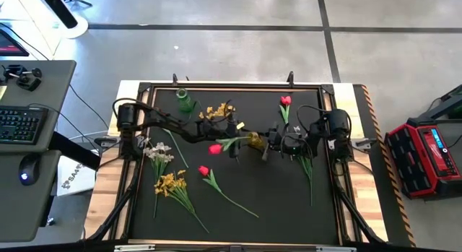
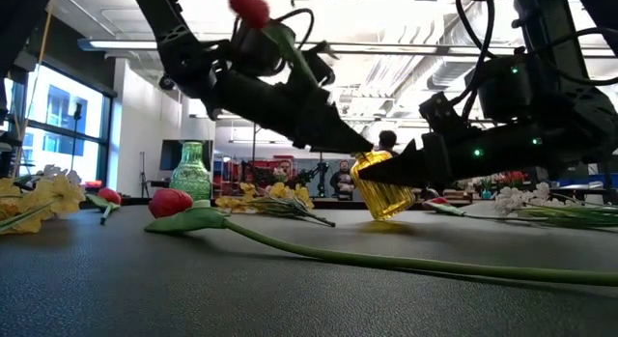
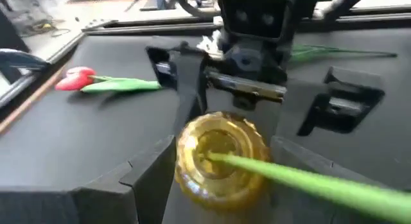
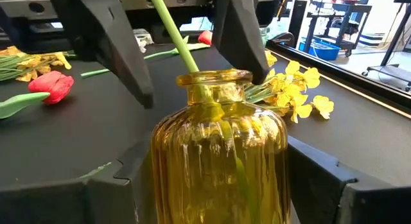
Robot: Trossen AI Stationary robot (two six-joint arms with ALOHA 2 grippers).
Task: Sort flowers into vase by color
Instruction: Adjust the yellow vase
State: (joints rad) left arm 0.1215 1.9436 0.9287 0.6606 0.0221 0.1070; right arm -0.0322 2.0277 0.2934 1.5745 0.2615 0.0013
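My right gripper (image 1: 268, 145) is shut on a ribbed yellow glass vase (image 2: 381, 187), near the table's middle. A red tulip (image 1: 215, 148) has its green stem (image 4: 176, 38) stuck in the vase mouth (image 3: 218, 156). Its head (image 2: 249, 7) is raised over my left arm. My left gripper (image 1: 242, 138) is open just above the mouth. Its fingers (image 4: 119, 47) stand on either side of the stem. I cannot tell whether they touch it. My right gripper pinches the yellow vase's ribbed body (image 4: 218, 166) between its two fingers (image 4: 321, 179), coming about level from the table's right. The vase is tilted, mouth toward my left arm. Its base (image 2: 391, 213) is at the tabletop; whether it rests there I cannot tell.
A green vase (image 1: 185, 100) stands at the far left. Lying on the black mat are yellow blooms (image 1: 216, 110), a red tulip (image 1: 286, 102), a white sprig (image 1: 159, 152), a yellow bunch (image 1: 172, 183), another red tulip (image 1: 204, 170) and a long stem (image 1: 307, 165).
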